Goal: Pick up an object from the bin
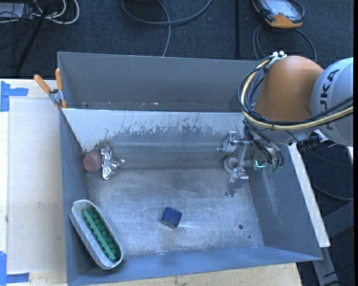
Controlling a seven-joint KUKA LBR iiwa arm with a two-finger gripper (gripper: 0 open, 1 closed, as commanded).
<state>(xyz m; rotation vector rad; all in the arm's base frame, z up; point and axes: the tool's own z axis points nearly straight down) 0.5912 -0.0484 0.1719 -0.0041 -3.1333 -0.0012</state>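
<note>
Dark carpet (185,37) across the top of the frame, with black cables (167,16) looped on it. Grey metal bin (167,94) takes up the middle, its tall back wall toward the upper part of the frame and its floor scuffed and pale.

Arm (334,100) comes in from the right edge. It has a rounded orange cover (286,91) at the wrist, with yellow and black cable loops round it. Gripper (234,183) hangs below that, right of centre in the bin, close to the right wall and pointing down at bare floor. Can't tell how far open it is, or whether it has hold of anything; the metalwork blends into the grey behind it.

Bin contents, all well apart from the gripper:
- blue block (171,217), lower centre of the floor, down and left of the gripper. Nearest thing to it, lying loose and tilted.
- crumpled foil wad (110,162), left side, at the foot of the back wall.
- dull pink ball (92,161), touching the foil on its left, against the left wall.
- white oval tray (83,234), lower left corner, lying diagonally along the left wall, with a green ridged insert (101,234) inside it.
</note>
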